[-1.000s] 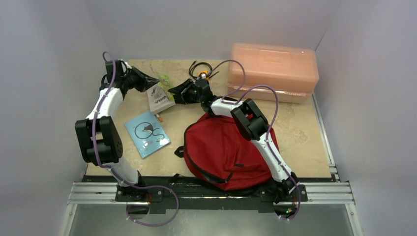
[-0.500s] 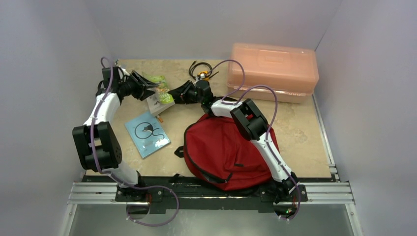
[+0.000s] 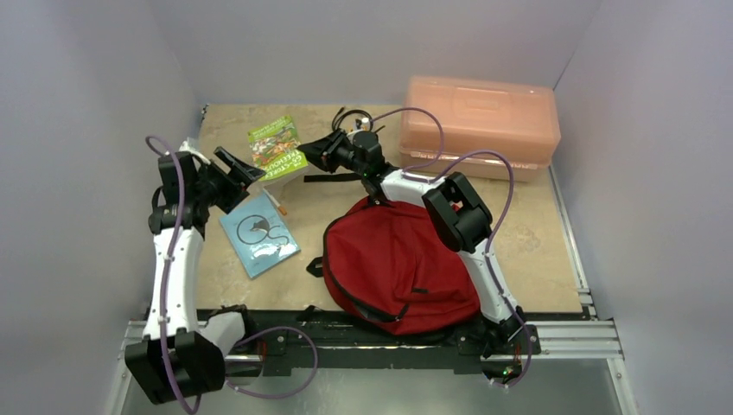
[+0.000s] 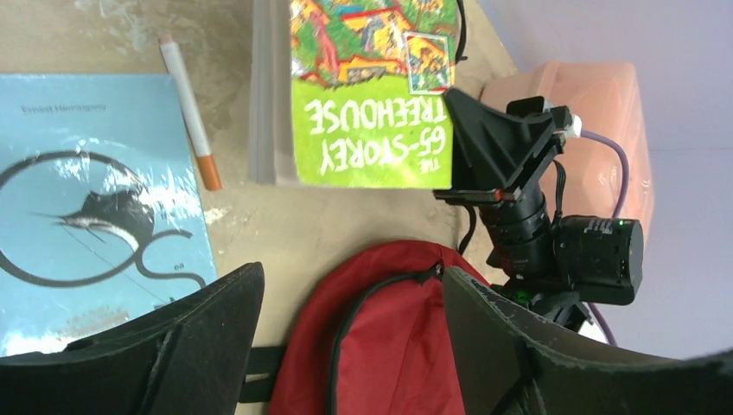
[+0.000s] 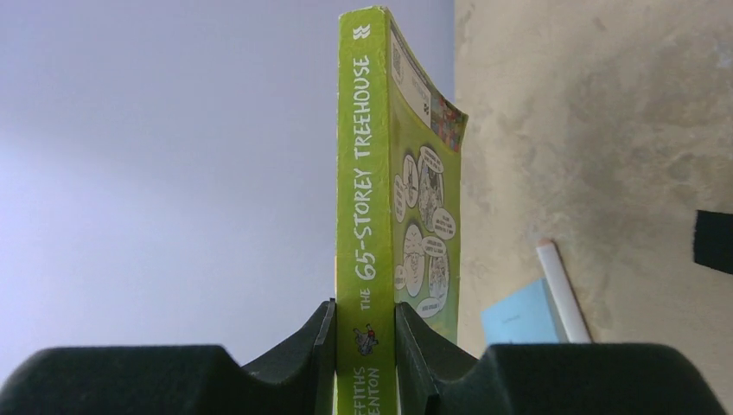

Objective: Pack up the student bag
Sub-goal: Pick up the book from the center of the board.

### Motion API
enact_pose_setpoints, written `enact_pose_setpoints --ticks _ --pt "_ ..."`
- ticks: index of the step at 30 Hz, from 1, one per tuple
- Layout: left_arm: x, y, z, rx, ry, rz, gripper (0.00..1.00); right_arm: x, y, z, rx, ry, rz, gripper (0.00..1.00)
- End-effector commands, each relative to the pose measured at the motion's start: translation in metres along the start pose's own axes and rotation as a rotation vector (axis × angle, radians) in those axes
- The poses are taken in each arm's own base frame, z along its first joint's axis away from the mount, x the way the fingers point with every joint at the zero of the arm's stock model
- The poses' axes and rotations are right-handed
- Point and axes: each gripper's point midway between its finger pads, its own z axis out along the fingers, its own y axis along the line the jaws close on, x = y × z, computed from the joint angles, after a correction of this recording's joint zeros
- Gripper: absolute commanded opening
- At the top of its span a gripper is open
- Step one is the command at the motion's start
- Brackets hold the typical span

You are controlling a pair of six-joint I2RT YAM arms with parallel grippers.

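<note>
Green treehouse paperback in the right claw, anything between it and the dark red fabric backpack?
Nothing visible. The green treehouse paperback, gripped by its spine in the right claw, is just beyond the top of the dark red fabric backpack; the zip looks closed.

1. Left pincer (image 4: 350,281): fingers spread wide, nothing between them; red student bag (image 4: 380,354) off to the right.
2. Right pincer (image 4: 462,143) at the green book (image 4: 372,104) edge.
3. Blue book (image 4: 95,216) flat on bench (image 4: 346,225); white stick (image 4: 190,112), orange-tipped, between the books.
4. Pink box (image 4: 596,121) beyond.
</note>
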Motion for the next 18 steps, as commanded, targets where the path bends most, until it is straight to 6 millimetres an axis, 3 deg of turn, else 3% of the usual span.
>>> enact_pose_setpoints --ticks 1,6,10,12,18 --pt "0.023 0.006 0.0 0.041 0.031 -0.128 0.75 -0.018 0.092 -0.022 -0.239 -0.088 0.055 0.0" --pt "0.044 -0.032 0.019 0.305 0.097 -0.219 0.83 -0.022 0.109 -0.038 -0.319 -0.124 0.202 0.0" --pt "0.048 -0.063 0.023 0.404 0.023 -0.178 0.96 -0.025 0.123 -0.047 -0.323 -0.159 0.233 0.0" --pt "0.047 -0.076 0.022 0.445 -0.033 -0.164 0.98 -0.022 0.13 -0.05 -0.331 -0.163 0.251 0.0" --pt "0.035 -0.079 0.026 0.454 -0.173 -0.244 1.0 -0.008 0.135 -0.059 -0.339 -0.169 0.293 0.0"
